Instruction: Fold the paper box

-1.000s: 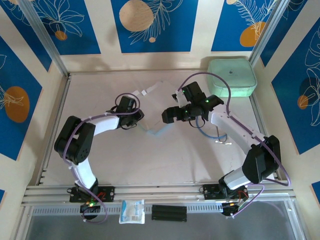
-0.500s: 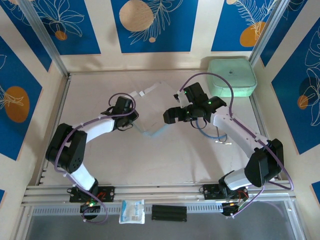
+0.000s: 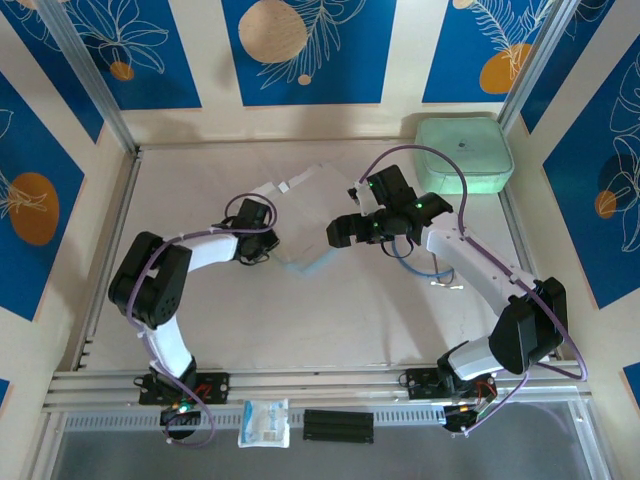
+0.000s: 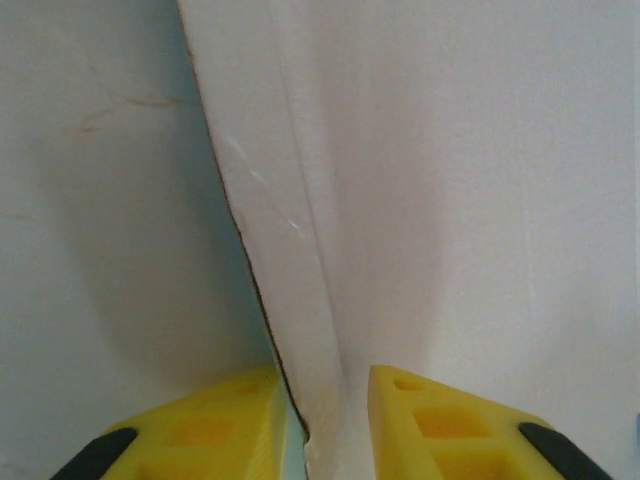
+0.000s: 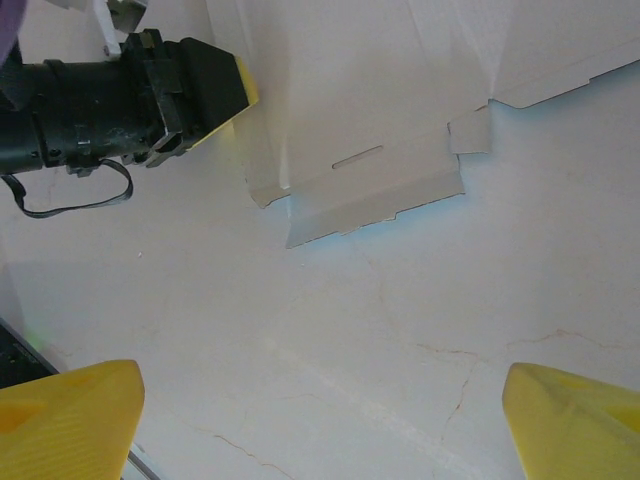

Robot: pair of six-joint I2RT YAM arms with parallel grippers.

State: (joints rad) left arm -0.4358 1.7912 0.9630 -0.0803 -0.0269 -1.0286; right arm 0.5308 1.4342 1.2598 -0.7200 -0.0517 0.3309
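The paper box (image 3: 308, 212) lies as a flat creased sheet in the middle of the table, whitish side up, with a light blue rim at its near edge. My left gripper (image 3: 273, 241) is at the sheet's left edge. In the left wrist view a raised flap of the paper box (image 4: 420, 200) runs between the yellow fingers (image 4: 210, 430), and the left gripper (image 4: 325, 425) is closing on it. My right gripper (image 3: 332, 232) hovers open at the sheet's right side. In the right wrist view the right gripper (image 5: 320, 430) has bare table between its fingers, with the paper box (image 5: 380, 90) and the left gripper (image 5: 235, 85) beyond.
A mint-green rounded case (image 3: 463, 153) sits at the back right corner. A small white packet (image 3: 264, 422) and a black bar (image 3: 338, 425) lie on the near rail. Loose cable (image 3: 420, 265) trails by the right arm. Aluminium rails border the table.
The left gripper has narrowed onto the sheet's left flap, and the left arm's elbow has swung out and back. The right arm has shifted slightly and now holds still.
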